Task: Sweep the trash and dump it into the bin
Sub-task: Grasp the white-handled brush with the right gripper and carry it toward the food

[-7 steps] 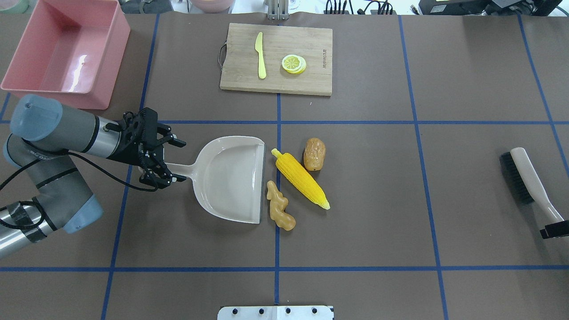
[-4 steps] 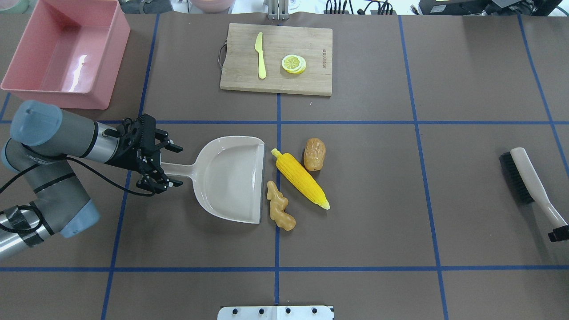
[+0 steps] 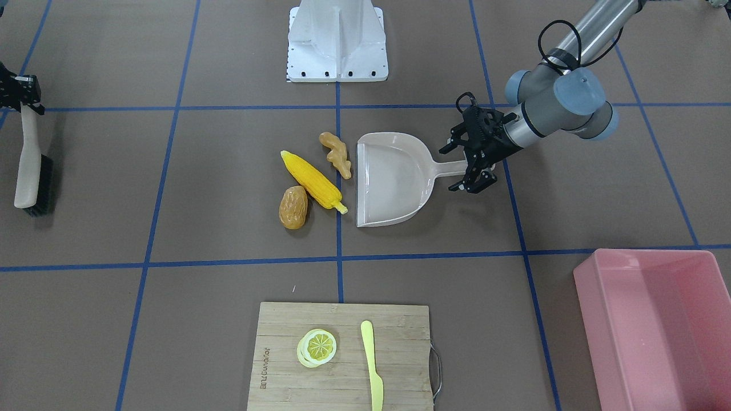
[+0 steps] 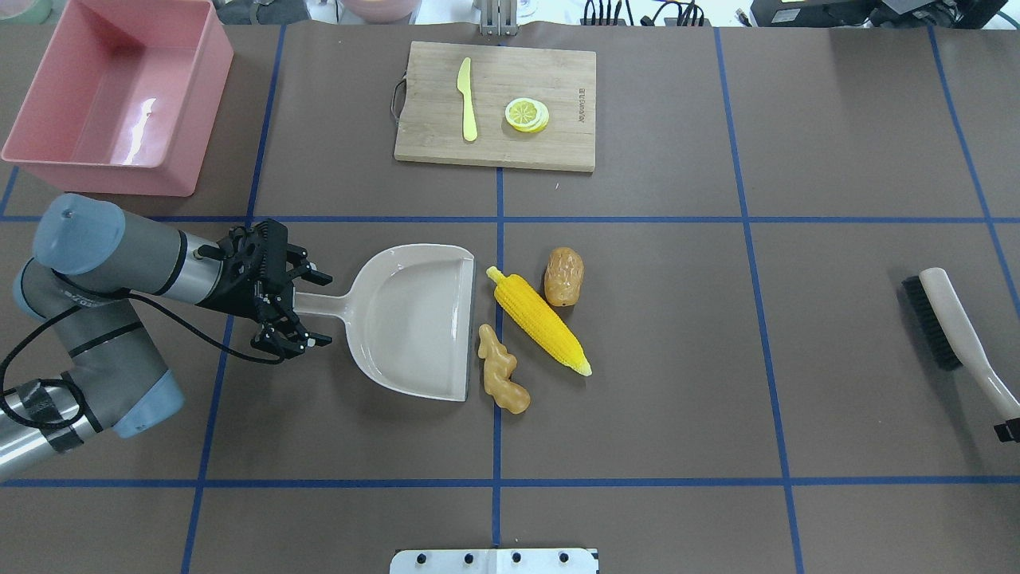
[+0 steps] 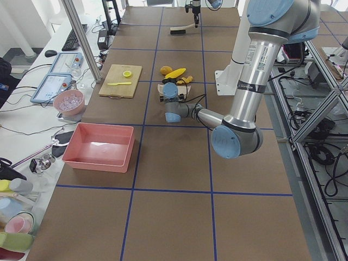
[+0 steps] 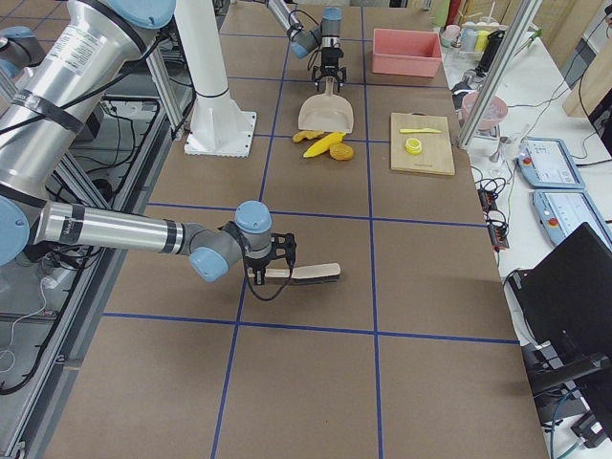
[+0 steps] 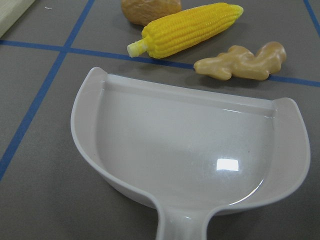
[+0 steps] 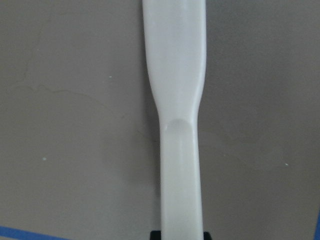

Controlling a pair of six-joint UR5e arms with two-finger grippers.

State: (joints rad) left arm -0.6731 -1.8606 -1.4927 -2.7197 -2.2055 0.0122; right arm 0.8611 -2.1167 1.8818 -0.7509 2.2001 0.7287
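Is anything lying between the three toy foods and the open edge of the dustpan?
Nothing visible does. The ginger root lies just beside the open edge of the dustpan, the corn cob just beyond it, the wrinkled lump farthest. The brush is far off.

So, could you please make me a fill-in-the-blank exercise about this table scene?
The open left tool straddles the dustpan's ____.
Between the ginger root and the orange-brown lump lies the ____ cob.
The pink bin is ____ inside.
On the wooden board, the yellow knife lies beside a ____ slice.
Missing words: handle; corn; empty; lemon.
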